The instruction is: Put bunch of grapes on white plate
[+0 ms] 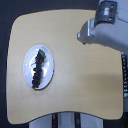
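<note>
Pale wood tabletop carries the white plate, with the bunch of grapes lying lengthwise on it, green leaf at the far end. Well apart, toward the exterior view's upper right, the grey arm reaches in over the table's edge. Its pincer sits at the frame's top, empty, too blurred to tell whether the jaws are parted.

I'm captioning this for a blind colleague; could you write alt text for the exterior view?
A bunch of grapes with a green leaf lies on a white plate on a light wooden table. The robot arm is at the view's upper right, away from the plate; its gripper cannot be made out.
</note>
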Controlling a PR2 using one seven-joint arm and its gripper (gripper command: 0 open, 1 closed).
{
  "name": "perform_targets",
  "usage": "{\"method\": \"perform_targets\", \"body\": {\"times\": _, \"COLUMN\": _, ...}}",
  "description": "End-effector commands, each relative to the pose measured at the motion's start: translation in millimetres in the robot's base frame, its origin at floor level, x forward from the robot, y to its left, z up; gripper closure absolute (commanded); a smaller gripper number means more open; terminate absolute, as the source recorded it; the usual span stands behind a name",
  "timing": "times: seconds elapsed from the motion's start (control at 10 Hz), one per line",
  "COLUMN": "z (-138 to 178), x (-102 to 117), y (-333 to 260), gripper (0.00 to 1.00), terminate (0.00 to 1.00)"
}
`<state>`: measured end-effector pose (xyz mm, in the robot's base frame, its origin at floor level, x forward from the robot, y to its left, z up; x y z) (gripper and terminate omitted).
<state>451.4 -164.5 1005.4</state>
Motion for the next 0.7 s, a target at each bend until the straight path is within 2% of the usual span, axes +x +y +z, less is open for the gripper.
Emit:
{"method": "perform_targets", "body": {"times": 0.0, "z": 18, "x": 5, "y": -74, "gripper": 0.00, "terminate": 0.00}}
{"method": "perform_targets", "body": {"times": 0.2, "z": 20, "x": 8, "y": -95, "gripper": 0.00, "terminate": 0.00}}
{"method": "perform_targets", "body": {"times": 0.5, "z": 12, "x": -1, "y": -108, "gripper": 0.00, "terminate": 0.00}}
{"method": "perform_targets", "body": {"times": 0.6, "z": 6, "x": -2, "y": -111, "gripper": 0.00, "terminate": 1.00}}
